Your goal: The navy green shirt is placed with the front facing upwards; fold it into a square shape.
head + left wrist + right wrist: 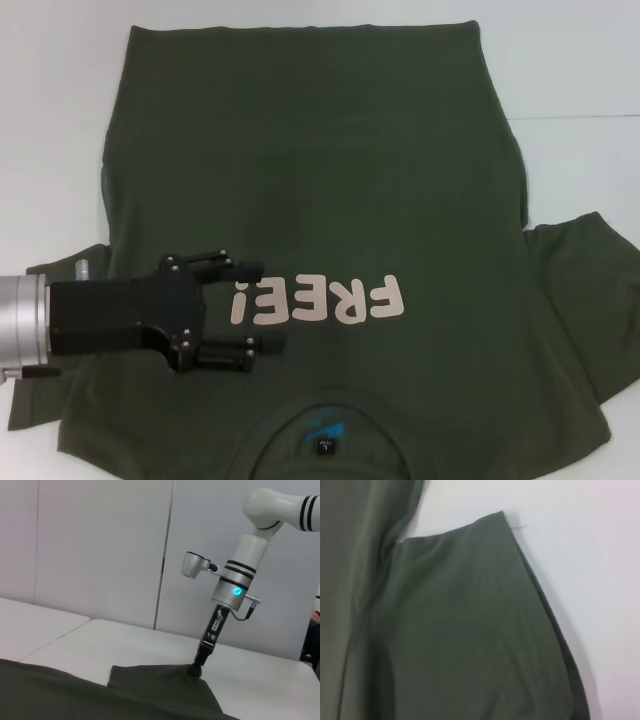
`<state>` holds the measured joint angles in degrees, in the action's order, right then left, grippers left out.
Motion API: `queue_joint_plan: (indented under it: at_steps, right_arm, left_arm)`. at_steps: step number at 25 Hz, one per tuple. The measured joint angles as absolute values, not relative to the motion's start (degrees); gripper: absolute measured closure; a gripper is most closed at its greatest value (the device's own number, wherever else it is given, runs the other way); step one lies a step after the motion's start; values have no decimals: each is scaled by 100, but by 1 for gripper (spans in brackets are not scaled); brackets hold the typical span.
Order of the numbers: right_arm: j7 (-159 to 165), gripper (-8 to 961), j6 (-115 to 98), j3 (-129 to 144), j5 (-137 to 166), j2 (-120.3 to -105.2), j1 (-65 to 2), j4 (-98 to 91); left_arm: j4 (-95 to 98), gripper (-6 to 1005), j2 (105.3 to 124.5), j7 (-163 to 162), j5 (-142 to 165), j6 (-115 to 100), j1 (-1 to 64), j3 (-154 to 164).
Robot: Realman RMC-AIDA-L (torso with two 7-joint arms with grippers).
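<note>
The navy green shirt (320, 170) lies front up on the white table, with pink "FREE!" lettering (320, 300) and a blue collar label (325, 432) at the near edge. My left gripper (268, 305) is open and empty, well above the chest beside the lettering's left end. My right gripper is out of the head view. It shows in the left wrist view (197, 670), pointing down with its tip closed on the outer corner of the right sleeve (165, 685), whose cloth rises slightly to it. The right wrist view shows that sleeve (470, 620) lying mostly flat.
The white table (60, 100) shows around the shirt, with a seam line at the right (580, 118). The left sleeve (60, 275) lies under my left arm. A pale panelled wall (100, 555) stands behind the table.
</note>
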<state>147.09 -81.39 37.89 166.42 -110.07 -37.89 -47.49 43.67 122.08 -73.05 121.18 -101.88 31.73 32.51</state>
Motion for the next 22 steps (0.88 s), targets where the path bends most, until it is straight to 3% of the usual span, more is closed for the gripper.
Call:
queue_joint_plan:
  at_steps: [22]
  right_arm:
    - [14661,931,-7700,3978,16787,-11015,-3939,-4926]
  left_arm:
    - [4368,112,12262,-7391,11975,-10159,3106,3243]
